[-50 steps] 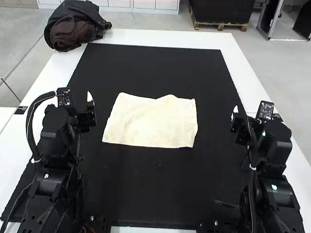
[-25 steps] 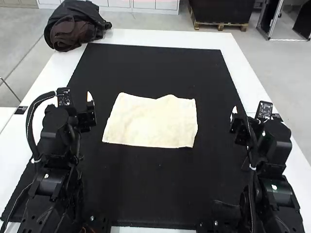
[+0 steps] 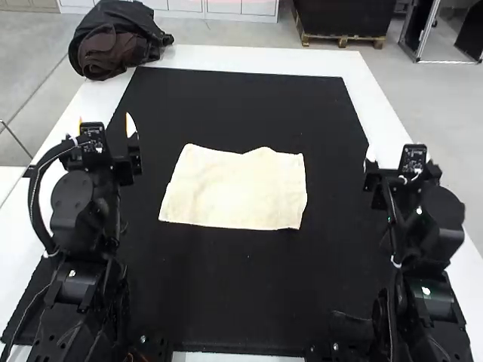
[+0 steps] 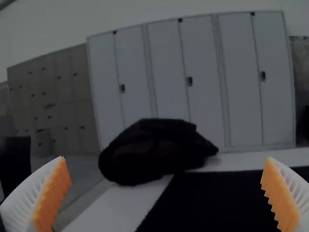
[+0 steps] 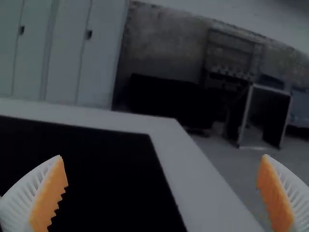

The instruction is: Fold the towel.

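Clearly, the cream towel (image 3: 235, 188) lies spread on the black mat (image 3: 226, 294), fairly flat, its far edge wavy with a small peak toward the right. The mat covers much of the white counter (image 3: 249, 59). At either side, well apart from the cloth, are the left hand (image 3: 106, 124) and the right hand (image 3: 398, 154). Each wrist view shows its own white, ribbed fingers parted wide, with nothing between their orange pads (image 4: 53, 193). A dark bundle (image 3: 113, 41) sits at the counter's far left corner.
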You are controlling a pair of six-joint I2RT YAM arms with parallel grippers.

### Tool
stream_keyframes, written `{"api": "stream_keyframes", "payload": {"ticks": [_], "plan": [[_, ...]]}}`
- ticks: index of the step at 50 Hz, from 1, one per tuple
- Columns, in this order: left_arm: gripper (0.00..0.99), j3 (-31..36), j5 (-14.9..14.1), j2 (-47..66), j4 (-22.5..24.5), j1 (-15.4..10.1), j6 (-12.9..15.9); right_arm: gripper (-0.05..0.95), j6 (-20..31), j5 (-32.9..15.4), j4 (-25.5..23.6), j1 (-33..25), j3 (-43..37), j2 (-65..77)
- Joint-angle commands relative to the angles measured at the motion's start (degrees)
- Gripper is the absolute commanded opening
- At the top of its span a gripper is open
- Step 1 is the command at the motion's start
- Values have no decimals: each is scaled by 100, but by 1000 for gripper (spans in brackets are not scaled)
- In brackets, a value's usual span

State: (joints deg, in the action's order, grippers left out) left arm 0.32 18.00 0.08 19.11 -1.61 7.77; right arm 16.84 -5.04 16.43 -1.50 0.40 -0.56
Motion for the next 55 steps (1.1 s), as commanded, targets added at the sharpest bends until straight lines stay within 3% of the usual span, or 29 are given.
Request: {"api": "stream_keyframes", "payload": {"ticks": [1, 6, 14, 18, 23, 29, 35, 39, 43, 48, 53, 55], "plan": [[918, 100, -112, -25, 268, 2, 524, 895, 276, 275, 89, 9, 355, 21], [918, 689, -192, 89, 13, -6, 550, 895, 188, 363, 19, 9, 918, -146], [930, 1665, -174, 1012, -83, -24, 506, 895, -454, 477, -122, 9, 1849, -1219], [943, 2174, -148, 1689, -198, -6, 163, 895, -770, 574, -271, 18, 2368, -2036], [941, 2587, -165, 2357, -198, 178, 32, 895, -1016, 724, -438, 27, 2895, -3038], [943, 2772, -200, 3025, -224, 459, -21, 895, -1245, 776, -570, 44, 3308, -4119], [943, 2904, -262, 4053, -575, 609, -153, 895, -1368, 829, -693, 79, 3572, -5121], [946, 2957, -279, 4501, -452, 635, -144, 897, -1368, 899, -676, 115, 3642, -5657], [946, 3018, -508, 4835, -373, 591, -135, 897, -1456, 855, -553, 141, 3660, -6158], [946, 3088, -517, 5354, -391, 556, -127, 897, -1464, 926, -359, 141, 3677, -6729], [961, 3229, -534, 5995, -593, 530, -118, 898, -1464, 926, -280, 115, 3765, -7134], [961, 3264, -666, 6224, -681, 539, -118, 900, -1464, 899, -210, 106, 3783, -7230]]}}
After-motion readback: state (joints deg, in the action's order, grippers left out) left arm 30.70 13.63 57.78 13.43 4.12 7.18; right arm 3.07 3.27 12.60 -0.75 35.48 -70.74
